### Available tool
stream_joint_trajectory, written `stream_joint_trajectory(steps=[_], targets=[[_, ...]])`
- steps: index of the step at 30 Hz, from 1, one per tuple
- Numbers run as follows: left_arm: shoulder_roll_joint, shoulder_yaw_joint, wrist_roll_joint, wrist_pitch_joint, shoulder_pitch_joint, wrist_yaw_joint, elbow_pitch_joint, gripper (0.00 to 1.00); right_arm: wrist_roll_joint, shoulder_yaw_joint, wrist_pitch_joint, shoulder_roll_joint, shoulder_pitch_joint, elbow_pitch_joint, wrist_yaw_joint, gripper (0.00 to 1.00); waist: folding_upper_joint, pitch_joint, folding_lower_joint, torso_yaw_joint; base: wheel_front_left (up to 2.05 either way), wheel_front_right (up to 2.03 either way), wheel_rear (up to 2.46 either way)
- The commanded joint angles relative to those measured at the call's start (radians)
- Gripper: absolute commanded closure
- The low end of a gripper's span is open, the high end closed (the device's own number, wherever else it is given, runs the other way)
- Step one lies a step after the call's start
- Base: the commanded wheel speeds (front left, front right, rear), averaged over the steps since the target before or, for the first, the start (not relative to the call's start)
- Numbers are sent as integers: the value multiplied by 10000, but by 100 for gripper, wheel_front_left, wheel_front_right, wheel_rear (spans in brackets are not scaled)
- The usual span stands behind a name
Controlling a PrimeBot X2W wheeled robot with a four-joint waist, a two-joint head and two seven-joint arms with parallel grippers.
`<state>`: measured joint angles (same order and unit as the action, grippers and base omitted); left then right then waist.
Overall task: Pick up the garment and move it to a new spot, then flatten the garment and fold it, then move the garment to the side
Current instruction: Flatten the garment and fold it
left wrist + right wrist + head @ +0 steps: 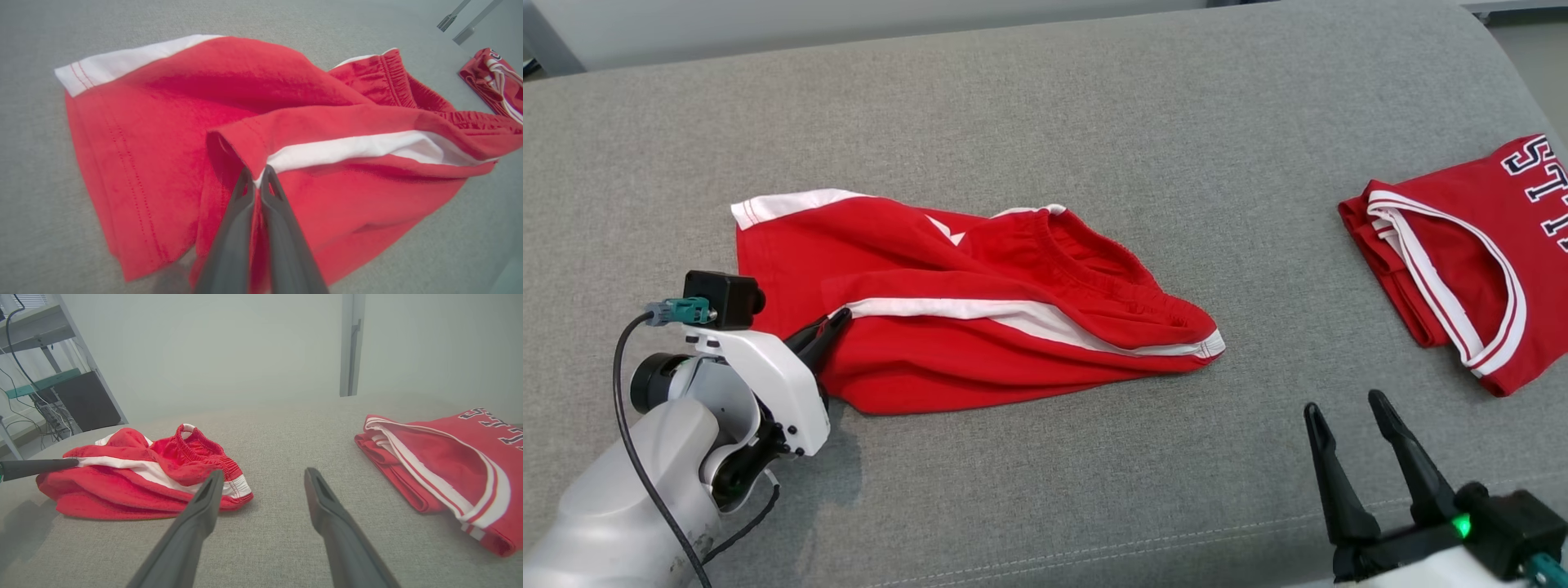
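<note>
Writing is on: a folded red cloth jersey with white stripes (1462,269), lying at 3 o'clock on the grey cloth cushion (1045,122) in the head view.
Letters: big dark blue block letters with white edges (1535,175), at the 2 o'clock corner of the jersey.
What can be read: "S", then "T". The next letter is cut off by the picture edge and cannot be told.
How they lie: turned on their side, running toward 6 o'clock.
Right wrist view: the letters sit at 3 o'clock, seen low and cut off, too squashed to read.
</note>
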<state>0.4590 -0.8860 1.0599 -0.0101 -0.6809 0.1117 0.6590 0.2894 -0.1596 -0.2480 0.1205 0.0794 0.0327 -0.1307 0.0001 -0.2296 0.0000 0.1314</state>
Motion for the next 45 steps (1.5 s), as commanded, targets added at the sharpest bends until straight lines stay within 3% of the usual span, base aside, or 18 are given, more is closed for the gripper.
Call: stream_joint_trajectory(steps=[1, 11, 22, 24, 25, 26, 31, 37, 41, 45], targets=[[392, 399, 69, -7, -308, -93, -113, 100, 116, -285, -58, 282, -514, 143, 0, 0, -1, -46, 0, -3, 0, 0, 0], [69, 250, -121, -65, -902, -57, -168, 100, 1378, -2500, 1063, 2262, -3131, -1845, 0, 0, -1, -510, 0, -451, 0, 0, 0], [-184, 100, -209, 41, -1331, 55, -3, 100, 2334, -4229, 777, 2655, -4742, -3611, 0, 0, -1, -962, 0, -765, 0, 0, 0], [-184, 91, -209, 51, -1346, 63, 13, 100, 2394, -4315, 719, 2663, -4830, -3715, 0, 4, -1, -982, 0, -769, 0, 0, 0], [-183, 79, -213, 65, -1360, 70, 27, 100, 2451, -4426, 669, 2679, -4909, -3797, 0, 60, -1, -992, 0, -773, 0, 0, 0], [-179, 65, -219, 82, -1367, 77, 42, 100, 2502, -4504, 589, 2692, -4981, -3861, 0, 100, -1, -994, 0, -771, 0, 0, 0], [-135, -84, -361, 194, -1390, 105, -131, 100, 2944, -4736, 254, 2829, -4962, -3779, 0, 100, -1, -904, 0, -777, 0, 0, 0], [291, -140, -578, 442, -1153, -26, -1178, 100, 3743, -4422, -14, 3099, -4106, -2789, 0, 100, -1, -660, 0, -805, 0, 0, 0], [952, -53, -539, 527, -537, -392, -2696, 100, 4216, -3842, -89, 3239, -3035, -1871, 0, 100, -1, -461, 0, -866, 0, 0, 0], [1892, 110, -366, 590, 555, -1131, -4721, 100, 4521, -3501, -112, 3360, -1838, -919, 0, 100, -1, -259, 0, -848, 0, 0, 0]])
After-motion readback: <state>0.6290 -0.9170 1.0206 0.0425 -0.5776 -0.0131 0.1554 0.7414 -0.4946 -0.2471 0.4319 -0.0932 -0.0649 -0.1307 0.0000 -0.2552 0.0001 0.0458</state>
